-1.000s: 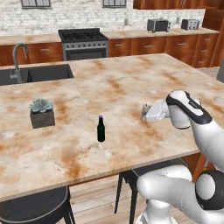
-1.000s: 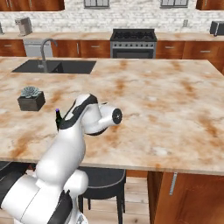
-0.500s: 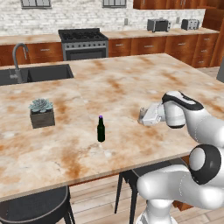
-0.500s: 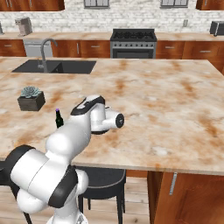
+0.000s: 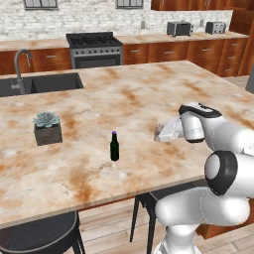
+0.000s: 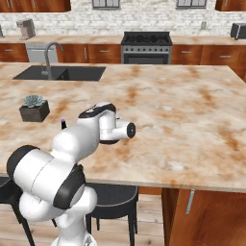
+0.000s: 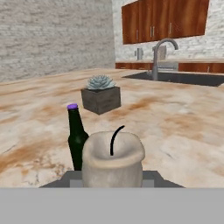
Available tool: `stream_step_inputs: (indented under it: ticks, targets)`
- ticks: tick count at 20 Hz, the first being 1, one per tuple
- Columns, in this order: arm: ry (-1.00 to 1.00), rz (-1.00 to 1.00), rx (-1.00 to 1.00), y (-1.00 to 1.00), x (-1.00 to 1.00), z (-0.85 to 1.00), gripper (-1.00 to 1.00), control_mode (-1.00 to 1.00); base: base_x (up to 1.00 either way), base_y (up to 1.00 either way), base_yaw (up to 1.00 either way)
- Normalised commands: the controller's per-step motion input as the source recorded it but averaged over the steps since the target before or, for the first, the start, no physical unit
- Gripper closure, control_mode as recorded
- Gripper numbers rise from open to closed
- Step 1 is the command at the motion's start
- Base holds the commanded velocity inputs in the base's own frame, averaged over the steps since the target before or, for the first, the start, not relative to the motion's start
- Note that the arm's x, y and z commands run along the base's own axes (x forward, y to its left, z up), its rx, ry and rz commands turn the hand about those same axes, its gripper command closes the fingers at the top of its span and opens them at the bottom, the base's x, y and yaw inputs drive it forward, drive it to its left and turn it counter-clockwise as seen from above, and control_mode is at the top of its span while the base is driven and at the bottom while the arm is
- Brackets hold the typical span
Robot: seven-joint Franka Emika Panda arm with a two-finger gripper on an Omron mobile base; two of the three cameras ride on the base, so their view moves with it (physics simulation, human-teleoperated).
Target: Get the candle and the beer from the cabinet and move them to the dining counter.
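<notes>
I see the end effector (image 5: pixel 159 133) clamped on the candle (image 7: pixel 113 159), fingertips hidden; beer (image 5: pixel 114 146) half-masked behind it on the worktop (image 5: pixel 149 94).

Potted succulent (image 5: pixel 47 127), sink with faucet (image 5: pixel 21 69), stove (image 5: pixel 94 48), toasters (image 5: pixel 179 28).

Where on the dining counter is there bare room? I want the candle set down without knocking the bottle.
The dining counter is bare between the beer and the stove-side edge, and right of the candle. Tighter patches: between beer and succulent planter, and near the sink.
</notes>
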Motion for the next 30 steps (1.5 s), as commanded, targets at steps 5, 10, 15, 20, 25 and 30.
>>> stream_step_inputs:
  ticks: [5,10,15,20,25,30]
  targets:
    - [0.05,0.00,-0.01,0.11,0.19,-0.33,1.00,-1.00,0.00,0.00,0.00]
    - [0.02,0.00,-0.01,0.11,0.15,-0.34,1.00,-1.00,0.00,0.00,0.00]
    - [0.00,0.00,-0.01,0.03,0.04,-0.22,1.00,-1.00,0.00,0.00,0.00]
    - [0.00,0.00,-0.03,0.03,0.00,-0.12,1.00,-1.00,0.00,0.00,0.00]
    - [0.00,0.00,-0.11,0.14,0.00,-0.09,1.00,-1.00,0.00,0.00,0.00]
    - [0.00,0.00,-0.10,0.11,0.00,-0.15,1.00,-1.00,0.00,0.00,0.00]
